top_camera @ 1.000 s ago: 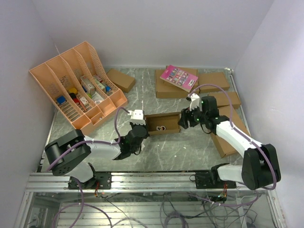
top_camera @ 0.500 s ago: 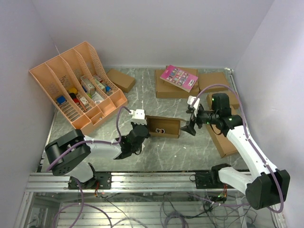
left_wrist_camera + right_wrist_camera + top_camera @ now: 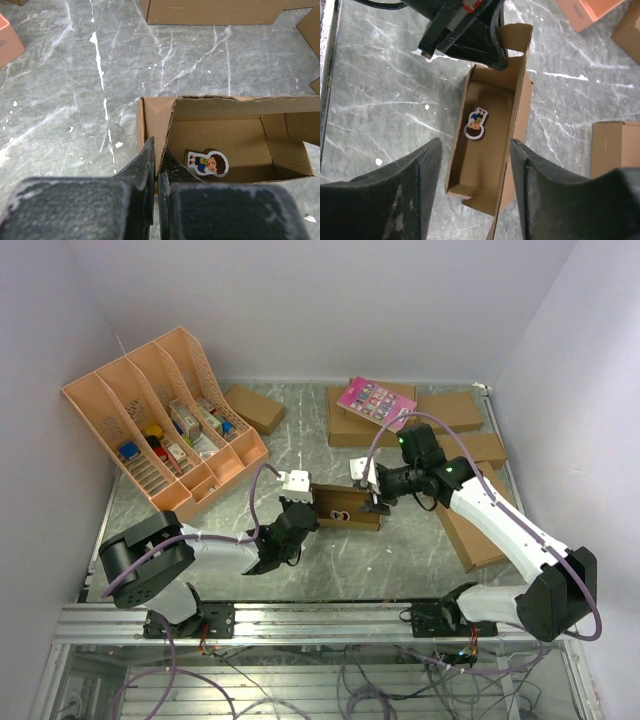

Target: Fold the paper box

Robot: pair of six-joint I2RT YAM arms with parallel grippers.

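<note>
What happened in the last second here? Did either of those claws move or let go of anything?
The right gripper pulled away to the right of the paper box, spread wide, then came back and now straddles the box's right end, open. The left gripper stayed pinched on the box's left wall. The box and the sticker inside barely shifted.

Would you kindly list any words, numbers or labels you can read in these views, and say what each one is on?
No text can be read in any view.
Pink card: printed pictures, any text too small.
Packets in the orange rack: print too small.
Sticker inside the paper box: a cartoon boy, no words.
</note>
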